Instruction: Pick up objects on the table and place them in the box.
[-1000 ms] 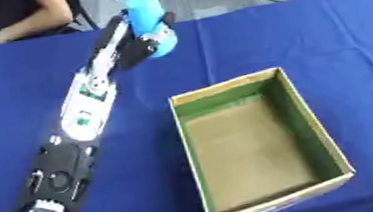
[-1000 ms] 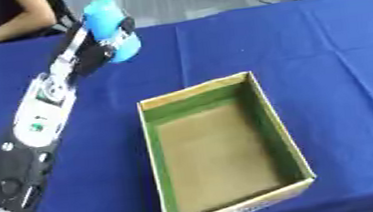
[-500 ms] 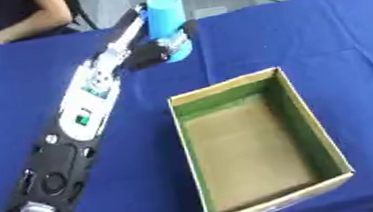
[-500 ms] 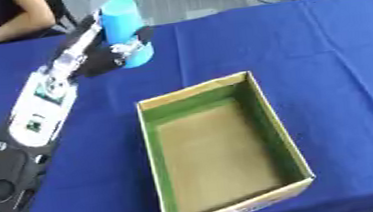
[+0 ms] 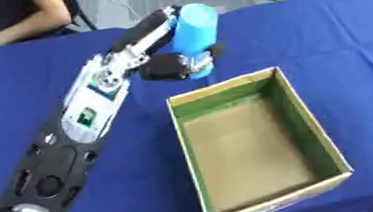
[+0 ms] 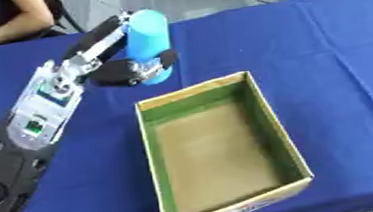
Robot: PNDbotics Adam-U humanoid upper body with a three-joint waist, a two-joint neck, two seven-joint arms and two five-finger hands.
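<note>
I have the left hand [image 5: 170,63] wrapped around a light blue cylinder [image 5: 194,30], fingers behind it and the thumb curled across its front, so the cylinder sits upright in my grasp. From the head camera it reads as lifted clear of the blue tablecloth [image 5: 341,45], held just beyond the far left corner of the cardboard box [image 5: 314,125]. In the picture the cylinder's lower end comes close to the box's far rim, but I cannot tell how much height separates them.

The box lies open on the cloth, its long side running away from me and slightly askew. Its inner walls are green, its floor is plain brown, and I see nothing inside it. A strip of printed label shows on the near outer wall in the right eye view.

My left forearm [image 5: 71,141] runs diagonally from the lower left corner up to the hand, black with a white panel near the wrist, and it covers a good strip of the cloth on that side. Whatever lies beneath it is hidden from me.

The right hand shows in neither view.

Between the cylinder and the box opening I see only open cloth and the box's rim. At the far left edge a person's arm [image 5: 18,24] rests by the table, well apart from the cylinder and the box.
</note>
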